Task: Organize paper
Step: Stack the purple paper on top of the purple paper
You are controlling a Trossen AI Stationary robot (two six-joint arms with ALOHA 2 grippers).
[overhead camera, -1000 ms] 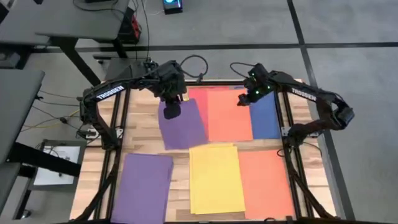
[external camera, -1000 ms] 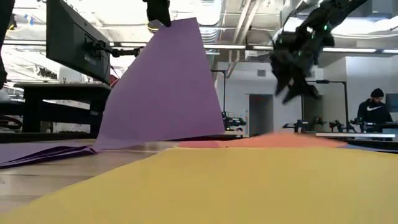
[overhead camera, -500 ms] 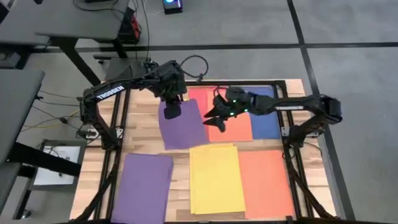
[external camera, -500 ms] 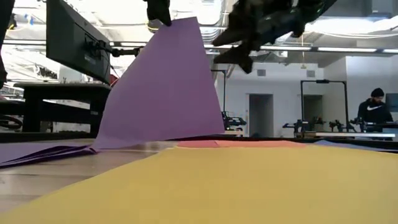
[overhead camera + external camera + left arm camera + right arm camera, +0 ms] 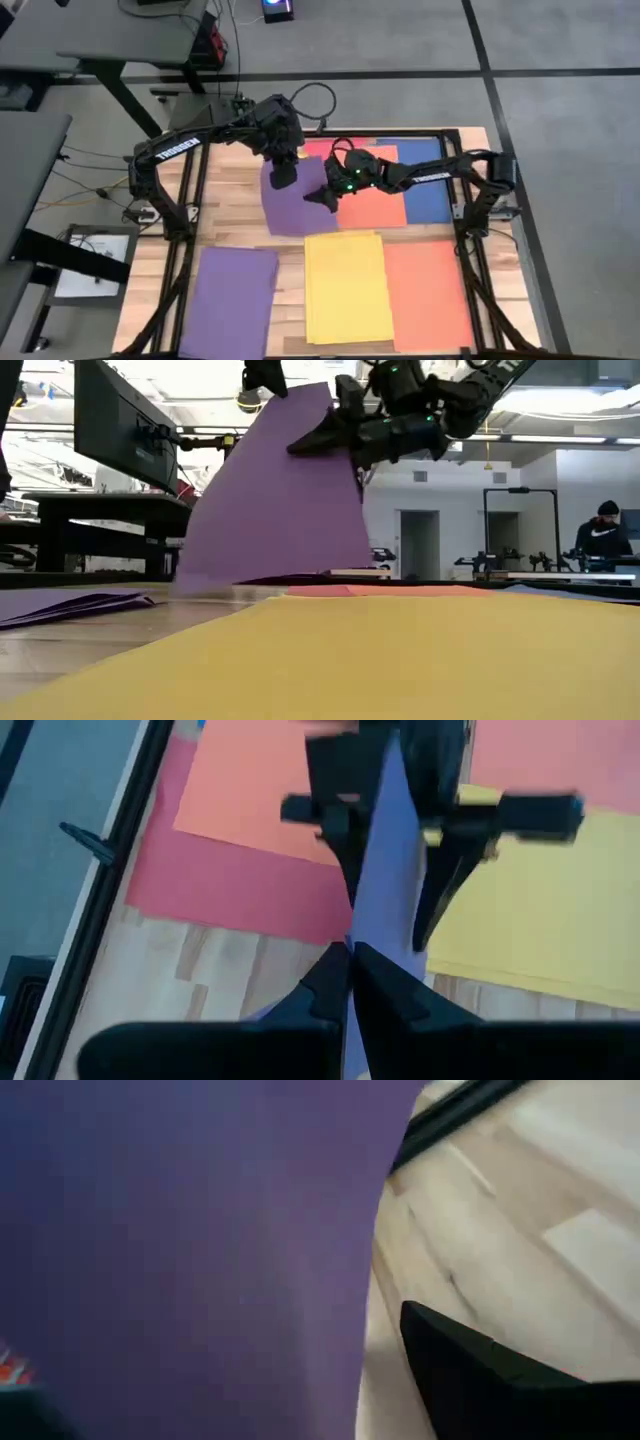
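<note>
Left gripper [image 5: 283, 172] clamped on purple sheet's [image 5: 292, 205] far corner, lifting it off the far-centre table so the right gripper [image 5: 320, 192], fingers spread, can reach its right edge, probably to support it.

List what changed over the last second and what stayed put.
The right end effector swung from over the blue sheet across the orange sheet to the edge of the lifted purple sheet, fingers open around it. The left end effector kept its pinch, shifting slightly. The stacks at the near edge stayed.
</note>
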